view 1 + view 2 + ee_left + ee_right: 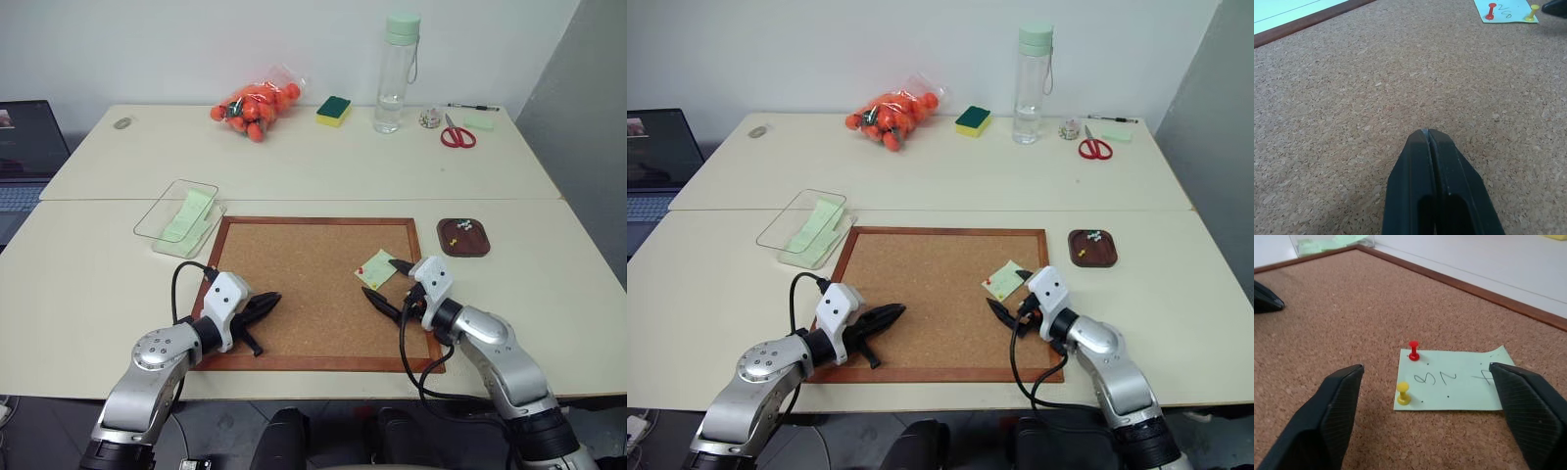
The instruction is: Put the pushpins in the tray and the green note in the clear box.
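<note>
Closing on the yellow pushpin (1403, 393) could drag the green note (1454, 379), which both pins fasten to the corkboard (294, 284), or catch the red pushpin (1413, 350) close beside it. Your right gripper (1425, 396) stands wide apart; the left gripper (1428, 139) is pressed together. Tray (463, 238) and clear box (162, 215) wait.

Pale cream desk (294, 171): wood-framed cork board (294, 294) under both fingers; beyond them, clear plastic box (176, 211), brown wooden tray (463, 238), orange fruit bag (257, 108), green-yellow sponge (334, 110), clear bottle (396, 73), red scissors (457, 134).
</note>
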Action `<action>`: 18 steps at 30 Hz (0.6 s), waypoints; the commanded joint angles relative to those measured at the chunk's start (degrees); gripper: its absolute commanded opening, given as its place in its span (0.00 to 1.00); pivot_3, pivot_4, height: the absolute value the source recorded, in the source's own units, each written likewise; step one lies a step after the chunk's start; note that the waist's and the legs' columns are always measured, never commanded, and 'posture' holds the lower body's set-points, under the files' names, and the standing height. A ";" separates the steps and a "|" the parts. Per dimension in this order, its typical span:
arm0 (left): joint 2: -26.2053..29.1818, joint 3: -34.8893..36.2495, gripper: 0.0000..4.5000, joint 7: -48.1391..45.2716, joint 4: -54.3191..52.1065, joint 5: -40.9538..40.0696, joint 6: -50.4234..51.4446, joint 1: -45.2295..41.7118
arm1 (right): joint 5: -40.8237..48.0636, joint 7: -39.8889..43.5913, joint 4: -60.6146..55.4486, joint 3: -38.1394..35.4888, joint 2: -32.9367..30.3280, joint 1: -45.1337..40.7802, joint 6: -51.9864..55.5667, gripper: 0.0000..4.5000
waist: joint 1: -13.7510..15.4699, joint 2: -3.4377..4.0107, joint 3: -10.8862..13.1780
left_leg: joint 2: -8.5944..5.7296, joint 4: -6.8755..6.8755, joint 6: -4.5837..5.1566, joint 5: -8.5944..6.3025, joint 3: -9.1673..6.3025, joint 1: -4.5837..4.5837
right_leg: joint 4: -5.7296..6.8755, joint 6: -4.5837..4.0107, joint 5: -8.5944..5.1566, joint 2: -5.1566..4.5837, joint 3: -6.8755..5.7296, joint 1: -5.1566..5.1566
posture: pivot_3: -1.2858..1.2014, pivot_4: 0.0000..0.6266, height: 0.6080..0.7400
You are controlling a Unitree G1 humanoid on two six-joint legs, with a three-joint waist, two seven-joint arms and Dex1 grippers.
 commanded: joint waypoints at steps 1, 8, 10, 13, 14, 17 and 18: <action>0.19 -2.70 0.00 -0.62 2.15 1.46 1.67 1.37 | -2.04 0.08 0.71 -0.18 -0.20 -0.75 -4.13 0.76 | 0.01 0.00 0.00 | 0.00 0.00 0.00 0.00 0.00 0.00 | 0.00 0.00 0.00 0.00 0.00 0.00 | 0.52 0.24 1.00; 0.15 -2.68 0.00 -0.49 1.87 1.39 1.93 1.27 | -3.43 0.51 1.75 0.07 -0.27 -0.22 -5.93 0.44 | 0.01 0.00 0.00 | 0.00 0.00 0.00 0.00 0.00 0.00 | 0.00 0.00 0.00 0.00 0.00 0.00 | 0.52 0.24 1.00; 0.15 -2.70 0.00 -0.47 1.77 1.37 2.00 1.27 | -3.96 0.70 2.02 0.29 -0.44 0.05 -6.53 0.38 | 0.01 0.00 0.00 | 0.00 0.00 0.00 0.00 0.00 0.00 | 0.00 0.00 0.00 0.00 0.00 0.01 | 0.52 0.24 1.00; 0.17 -2.67 0.00 -0.44 1.64 1.35 2.05 1.33 | -4.86 1.16 2.48 0.65 -0.73 0.22 -7.46 0.24 | 0.02 0.00 0.00 | 0.00 0.00 0.00 0.00 0.00 0.00 | 0.00 0.00 0.00 0.00 0.00 0.01 | 0.52 0.24 1.00; 0.17 -2.65 0.00 -0.43 1.59 1.34 2.07 1.35 | -5.23 1.36 2.62 0.83 -0.84 0.25 -7.80 0.18 | 0.02 0.00 0.00 | 0.00 0.00 0.00 0.00 -0.01 0.00 | 0.00 0.00 0.00 0.00 0.00 0.01 | 0.52 0.24 1.00; 0.16 -2.60 0.00 -0.40 1.60 1.31 2.06 1.33 | -5.58 1.58 2.91 1.10 -0.89 0.31 -8.33 0.06 | 0.05 0.00 0.00 | 0.00 0.00 0.00 0.00 0.00 0.00 | 0.00 0.00 0.00 0.00 0.00 0.01 | 0.52 0.24 1.00; 0.15 -2.59 0.00 -0.39 1.60 1.31 2.06 1.34 | -5.66 1.64 2.97 1.20 -0.95 0.33 -8.49 0.02 | 0.05 0.00 0.00 | 0.00 0.00 0.00 0.00 0.00 0.00 | 0.00 0.00 0.00 0.00 0.00 0.01 | 0.52 0.24 1.00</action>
